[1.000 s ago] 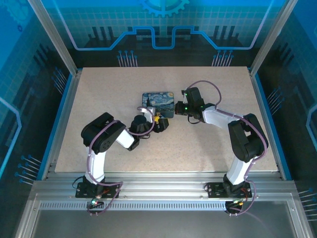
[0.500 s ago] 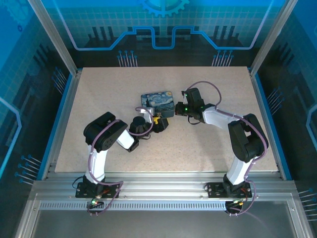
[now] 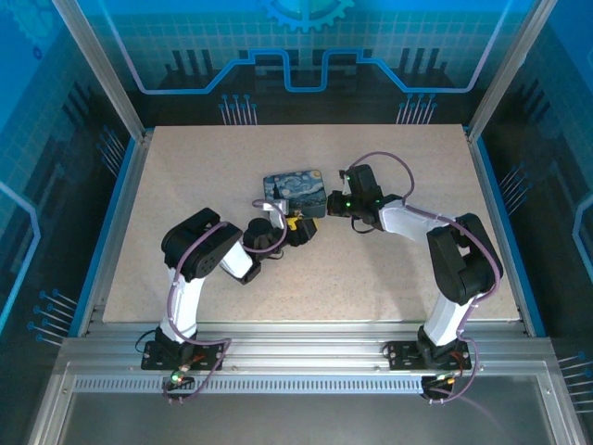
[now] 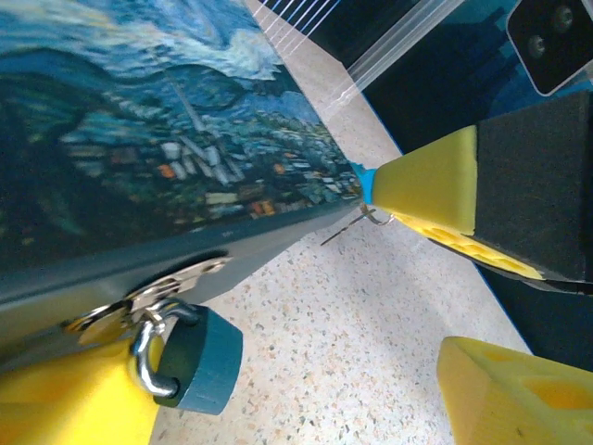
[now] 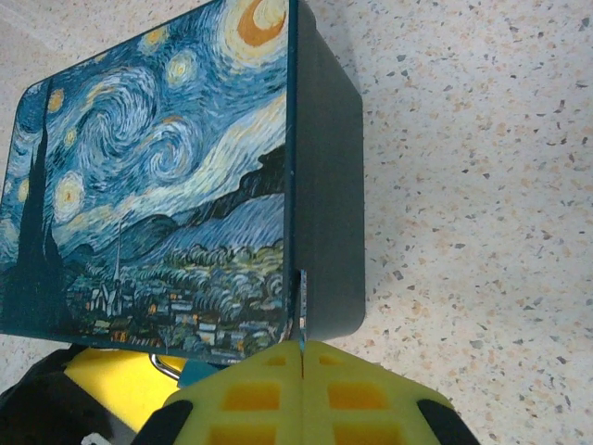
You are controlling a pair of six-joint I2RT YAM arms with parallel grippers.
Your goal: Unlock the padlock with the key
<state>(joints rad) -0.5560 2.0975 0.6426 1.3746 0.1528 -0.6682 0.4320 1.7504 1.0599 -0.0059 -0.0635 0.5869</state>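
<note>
The padlock [image 4: 190, 362] has a teal body and a silvery shackle and hangs from the metal hasp [image 4: 171, 281] on the front of the starry-night tin [image 3: 296, 189]. My left gripper [image 4: 306, 371] is open at the tin's front. The padlock rests against its left yellow finger [image 4: 65, 399]; the other finger [image 4: 519, 389] stands far to the right. My right gripper [image 5: 303, 348] is shut on the key [image 5: 298, 295], a thin blade seen edge-on at the tin's right front corner. In the left wrist view, the key's thin tip [image 4: 347, 227] pokes out of the right gripper's pads [image 4: 431, 181].
The tin [image 5: 157, 185] lies flat on the speckled table [image 3: 389, 269] near its middle. The left gripper crowds its near edge, the right gripper its right side. Aluminium frame posts and blue panels surround the table.
The tin has shifted slightly left and turned a little. The left arm's elbow has crept slightly up and right. The right arm holds still.
</note>
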